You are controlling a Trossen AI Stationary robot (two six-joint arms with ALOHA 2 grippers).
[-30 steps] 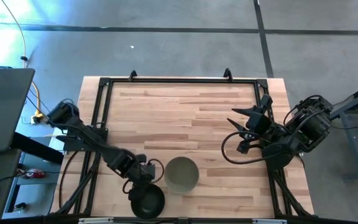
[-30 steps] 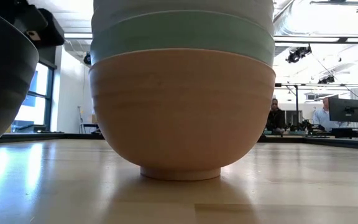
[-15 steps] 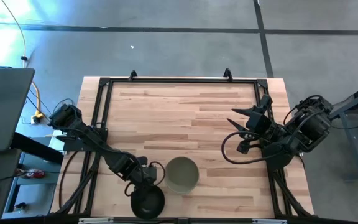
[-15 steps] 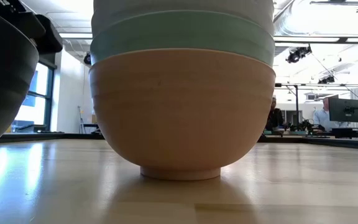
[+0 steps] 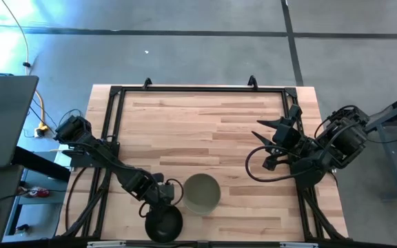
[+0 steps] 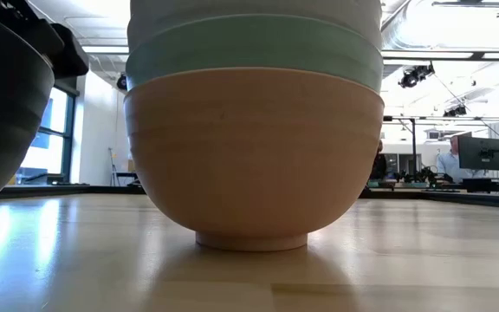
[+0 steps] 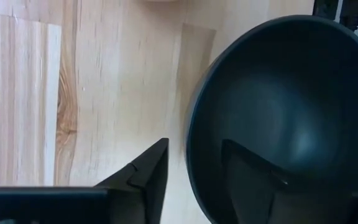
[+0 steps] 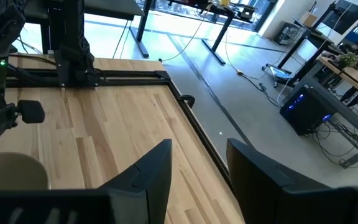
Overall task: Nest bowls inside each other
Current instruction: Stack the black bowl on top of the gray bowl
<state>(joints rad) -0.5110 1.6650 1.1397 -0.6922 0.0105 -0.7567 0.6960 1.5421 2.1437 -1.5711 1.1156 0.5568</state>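
Observation:
A stack of nested bowls (image 5: 202, 193) stands near the table's front edge, with an olive-grey bowl on top. In the low view its bottom bowl is peach-orange (image 6: 254, 156) and rests on its foot ring, with a mint green bowl (image 6: 254, 52) and a white bowl (image 6: 254, 13) above it. The black bowl (image 5: 163, 224) is left of the stack, at the front edge. My left gripper (image 5: 163, 207) is closing on it. My right gripper (image 5: 262, 131) is open and empty over the right half of the table. My left gripper has its fingers astride the black bowl's rim (image 7: 190, 163), on the side toward the table's far edge. One finger (image 7: 247, 174) is inside the bowl and the other finger (image 7: 148, 177) is outside. The fingers come from above. I cannot tell whether the bowl's foot is on the table.
A black metal frame (image 5: 185, 89) runs along the table's far and side edges. A laptop (image 5: 2, 120) sits off the table's left. The wood behind the stack (image 5: 198, 131) is bare. People sit at desks far behind the table (image 6: 449, 165).
My left gripper has closed a little at the black bowl's rim, but hardly moved. The stack has stayed where it was.

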